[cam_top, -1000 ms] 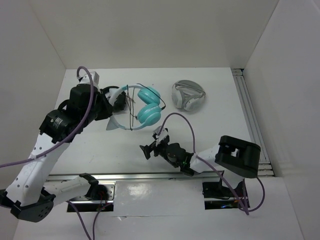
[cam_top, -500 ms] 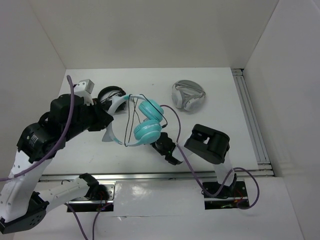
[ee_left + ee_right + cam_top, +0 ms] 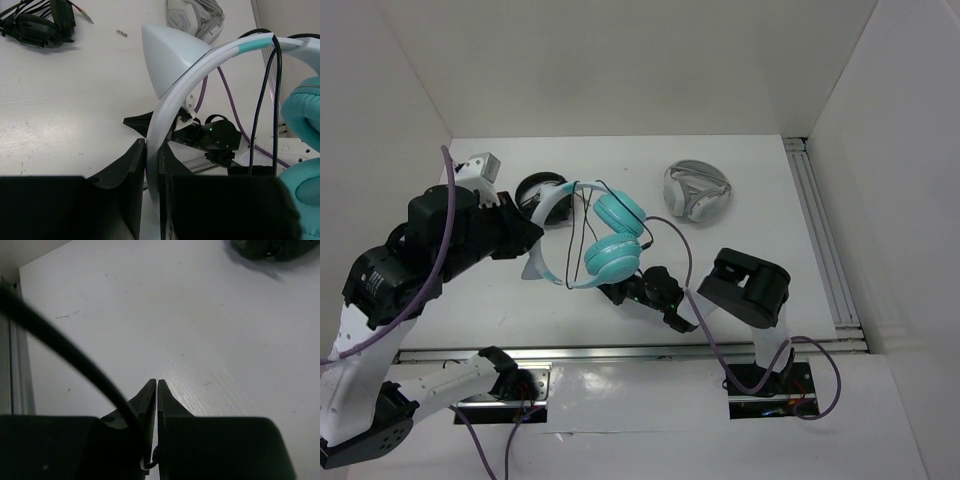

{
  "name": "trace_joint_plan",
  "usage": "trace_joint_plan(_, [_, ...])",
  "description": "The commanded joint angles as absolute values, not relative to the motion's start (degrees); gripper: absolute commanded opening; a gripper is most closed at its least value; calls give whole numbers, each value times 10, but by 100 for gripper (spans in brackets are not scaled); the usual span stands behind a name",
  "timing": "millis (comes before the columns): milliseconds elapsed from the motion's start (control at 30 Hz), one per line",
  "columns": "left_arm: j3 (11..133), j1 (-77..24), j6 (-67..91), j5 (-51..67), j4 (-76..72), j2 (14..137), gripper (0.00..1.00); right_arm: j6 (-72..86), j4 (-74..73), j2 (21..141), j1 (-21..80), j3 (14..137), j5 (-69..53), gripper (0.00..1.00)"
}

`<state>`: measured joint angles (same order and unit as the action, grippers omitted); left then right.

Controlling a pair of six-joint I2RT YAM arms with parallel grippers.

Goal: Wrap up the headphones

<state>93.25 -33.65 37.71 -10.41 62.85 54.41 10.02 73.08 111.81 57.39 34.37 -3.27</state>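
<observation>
- The white bench (image 3: 760, 190) carries everything, with white walls on its left, far and right sides.
- Your left arm (image 3: 415, 260) reaches from the near left corner toward the middle. Your right arm (image 3: 750, 290) folds low at the near right, with its wrist pointing left.
- The headphones (image 3: 612, 256) sit at the centre of the bench and look lifted off its surface. Their two teal ear cups are stacked one behind the other, to the right of the left arm's wrist.
- The white headband (image 3: 170, 107) arches from the left pincer up and over to the ear cups.
- The white-grey headphones (image 3: 697, 192) lie flat at the far right of centre, well apart from both arms.
- The all-black headphones (image 3: 542, 188) lie at the far left, just behind the left arm's wrist.
- Your left pincer (image 3: 152, 170) is clenched on the headband, with one finger on each side of the white band.
- Your right pincer (image 3: 156, 390) sits just near of the lower ear cup. Its fingers are pressed together with almost no gap.
- The thin black cable (image 3: 257, 100) hangs down across the headband's arch. In the right wrist view it runs into the seam low between the pincer's fingers, so it looks pinched there.
</observation>
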Motion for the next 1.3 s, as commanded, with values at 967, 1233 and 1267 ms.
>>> trace_joint_plan(967, [926, -337, 396, -105, 555, 532, 0, 143, 830, 1160, 536, 340, -146, 37])
trace_joint_plan(1233, [926, -337, 396, -110, 560, 532, 0, 162, 840, 1177, 526, 340, -156, 35])
trace_joint_plan(1267, [921, -337, 396, -110, 560, 532, 0, 162, 840, 1183, 526, 340, -162, 35])
